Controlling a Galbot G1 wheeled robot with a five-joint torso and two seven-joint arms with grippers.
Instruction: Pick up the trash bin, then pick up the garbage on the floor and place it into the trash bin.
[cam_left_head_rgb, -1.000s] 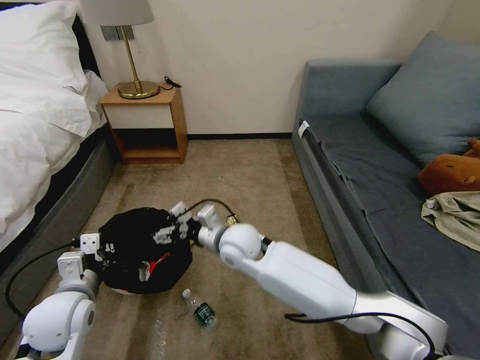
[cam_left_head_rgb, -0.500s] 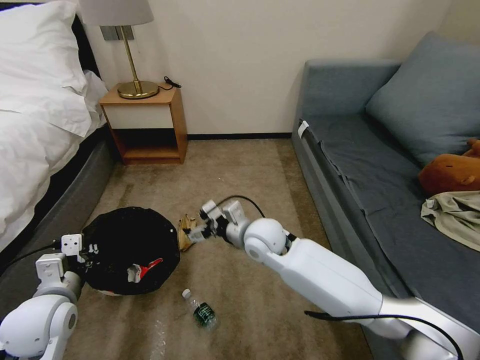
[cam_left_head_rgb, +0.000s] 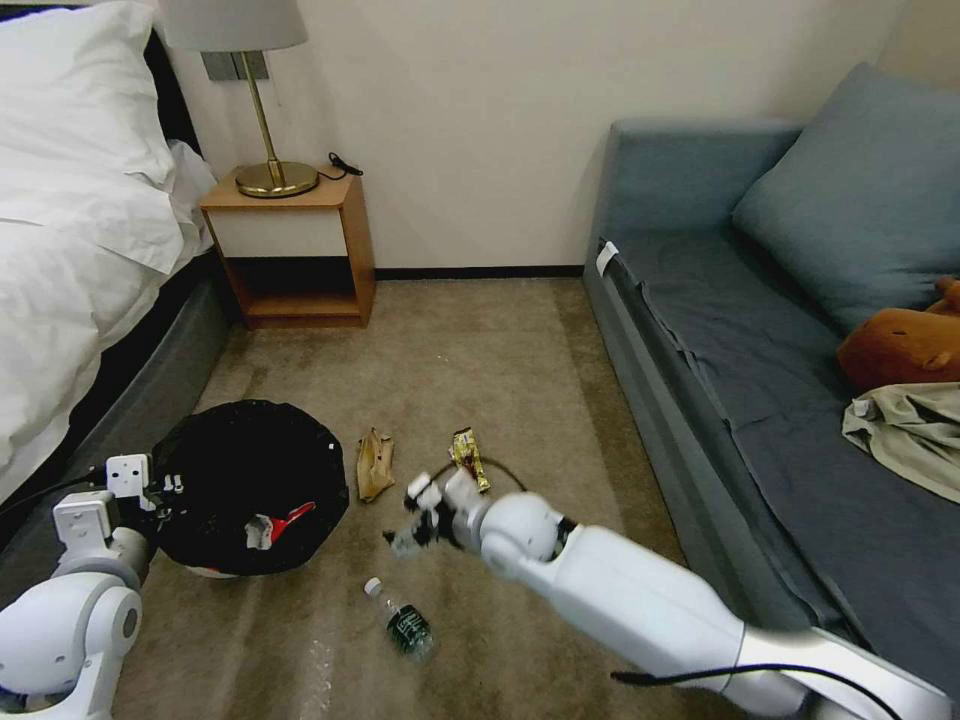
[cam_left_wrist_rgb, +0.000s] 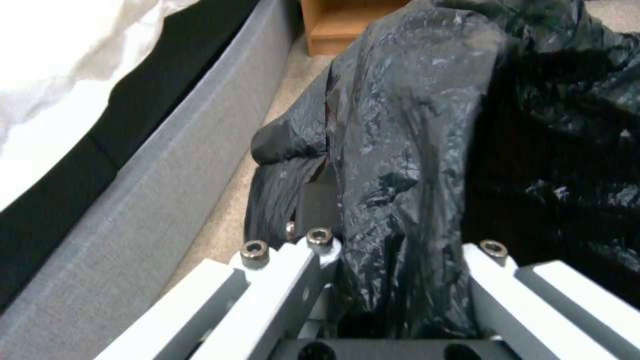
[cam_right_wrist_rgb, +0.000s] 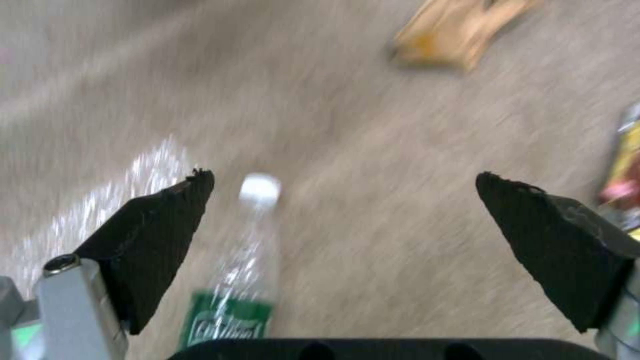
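Observation:
The trash bin (cam_left_head_rgb: 235, 465), white with a black bag (cam_left_wrist_rgb: 413, 125) over its rim, hangs low at the left. My left gripper (cam_left_head_rgb: 168, 490) is shut on its near-left rim, fingers either side of the bag (cam_left_wrist_rgb: 400, 260). A red-and-white packet (cam_left_head_rgb: 278, 523) lies inside. On the carpet lie a brown paper bag (cam_left_head_rgb: 374, 464), a gold wrapper (cam_left_head_rgb: 467, 457) and a clear bottle (cam_left_head_rgb: 402, 620) with a green label. My right gripper (cam_left_head_rgb: 410, 525) hovers open just above the bottle (cam_right_wrist_rgb: 247, 260), pads (cam_right_wrist_rgb: 160, 235) wide apart around nothing. The right wrist view also shows the paper bag (cam_right_wrist_rgb: 460, 30) and the wrapper (cam_right_wrist_rgb: 627, 160).
A bed (cam_left_head_rgb: 80, 250) with a grey base runs along the left. A wooden nightstand (cam_left_head_rgb: 295, 250) with a lamp stands at the back wall. A blue sofa (cam_left_head_rgb: 760, 330) on the right carries a plush toy (cam_left_head_rgb: 900, 345) and beige clothing (cam_left_head_rgb: 910, 430). Open carpet lies between.
My right gripper pulled back from over the bin, past the paper bag, and came down open over the bottle. The left arm carried the bin a little to the left.

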